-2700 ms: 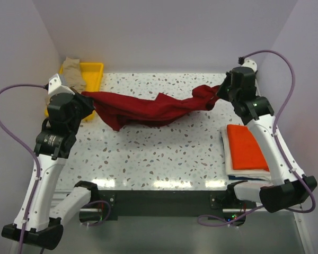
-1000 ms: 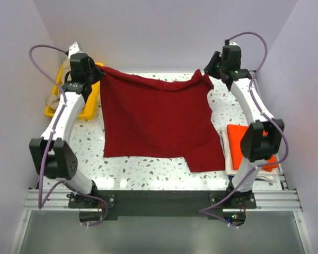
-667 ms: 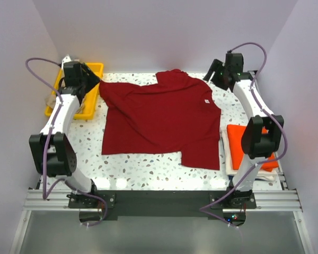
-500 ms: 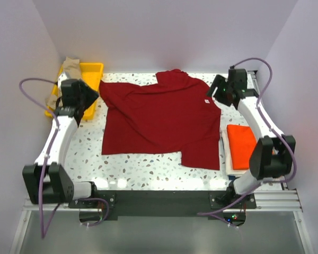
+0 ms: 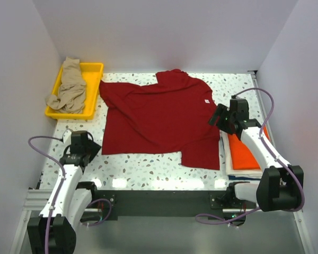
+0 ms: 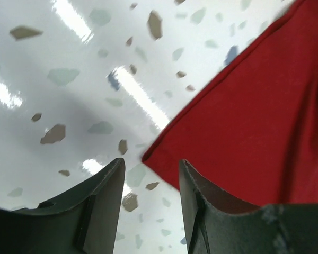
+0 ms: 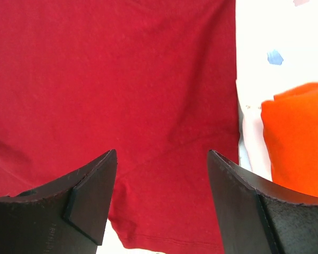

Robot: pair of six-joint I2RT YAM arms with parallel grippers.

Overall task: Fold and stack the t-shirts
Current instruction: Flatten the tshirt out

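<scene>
**Dark red shirt spread flat, both grippers open above it**

The dark red short-sleeved cloth t-shirt (image 5: 159,119) is lying spread out across the middle of the speckled white tabletop (image 5: 148,165), its collar pointing toward the right edge. Its near side is running unevenly, dipping closer to the near edge on the right.

The left gripper (image 5: 93,151) is hanging near the left edge, beside the shirt's near left corner. In the left wrist view, its jaws (image 6: 151,164) are standing a narrow gap apart, framing that corner of red cloth (image 6: 254,121) on the table below.

The right gripper (image 5: 217,116) is hovering over the shirt's right side. In the right wrist view, its jaws (image 7: 161,153) are standing wide apart above the red fabric (image 7: 122,79).

A folded bright orange cloth t-shirt (image 5: 249,153) is resting on a folded white cloth t-shirt (image 5: 226,156) along the right edge, just beside the red shirt's right side.

A crumpled tan-beige cloth t-shirt (image 5: 69,90) is lying in the yellow plastic tray (image 5: 94,71) at the far left corner.
</scene>
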